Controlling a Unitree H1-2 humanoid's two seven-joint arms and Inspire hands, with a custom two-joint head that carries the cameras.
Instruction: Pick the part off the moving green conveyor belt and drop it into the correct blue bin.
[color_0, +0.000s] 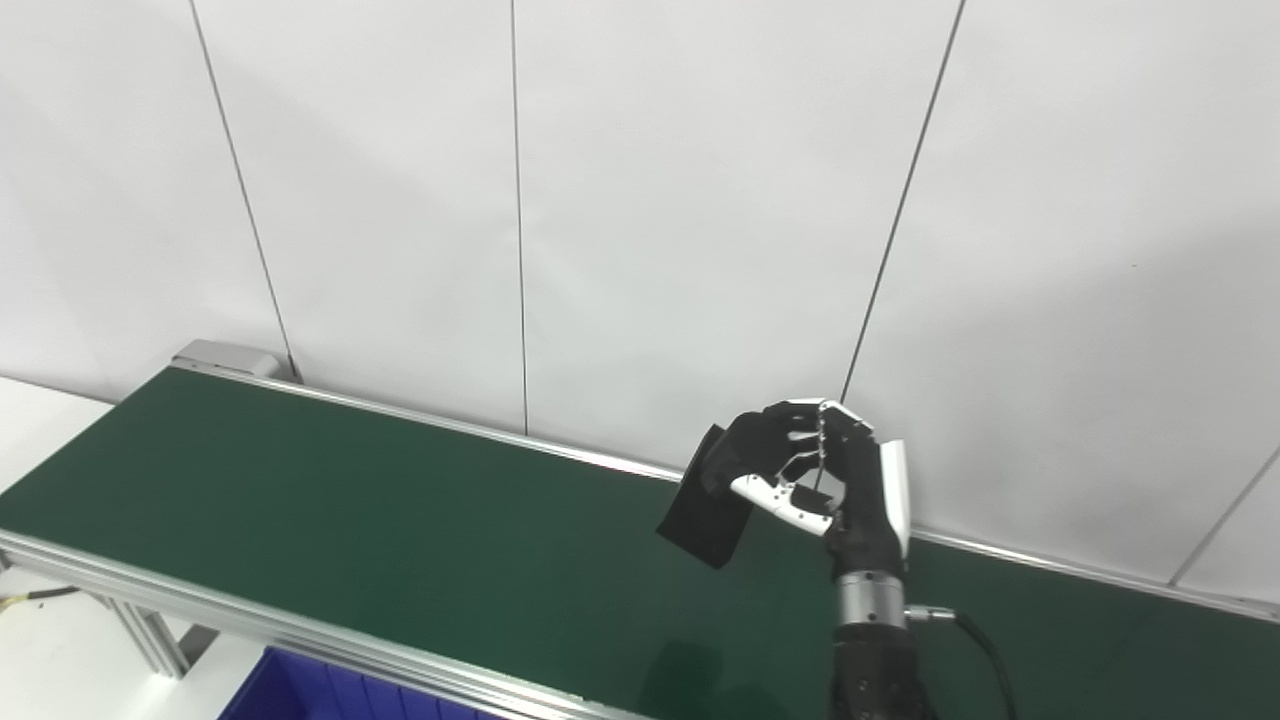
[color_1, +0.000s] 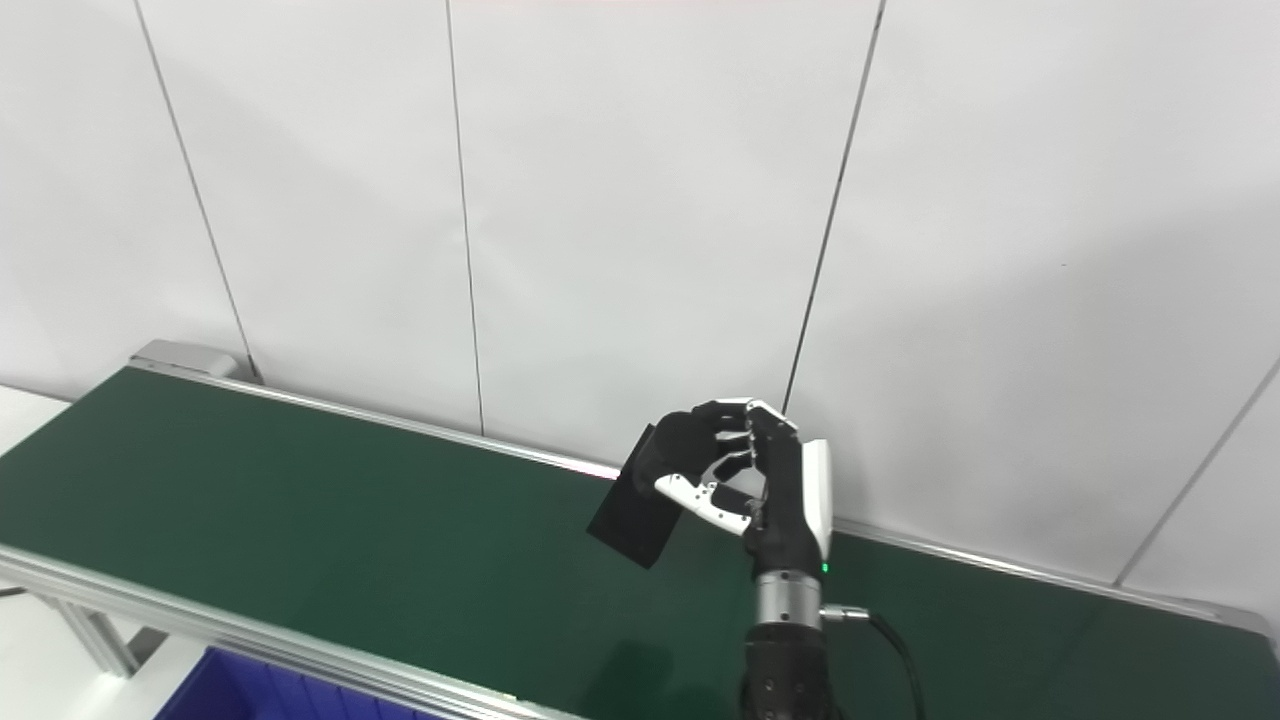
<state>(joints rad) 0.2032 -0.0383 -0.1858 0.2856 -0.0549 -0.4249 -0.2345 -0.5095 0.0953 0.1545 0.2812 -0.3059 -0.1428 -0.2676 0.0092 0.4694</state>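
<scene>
My right hand (color_0: 830, 475) is raised above the green conveyor belt (color_0: 350, 530), near its far rail. Its fingers and thumb are closed on a flat black rectangular part (color_0: 705, 510), which hangs tilted down to the left of the palm, clear of the belt. In the right eye view the same hand (color_1: 755, 485) holds the part (color_1: 635, 515). A shadow of the hand lies on the belt below it. A corner of a blue bin (color_0: 320, 690) shows under the belt's near rail at the bottom. My left hand is out of sight.
A white panelled wall (color_0: 640, 200) stands right behind the belt. Aluminium rails (color_0: 250, 620) edge the belt, with a frame leg (color_0: 150, 640) at the lower left. A black cable (color_0: 985, 650) runs from my right wrist.
</scene>
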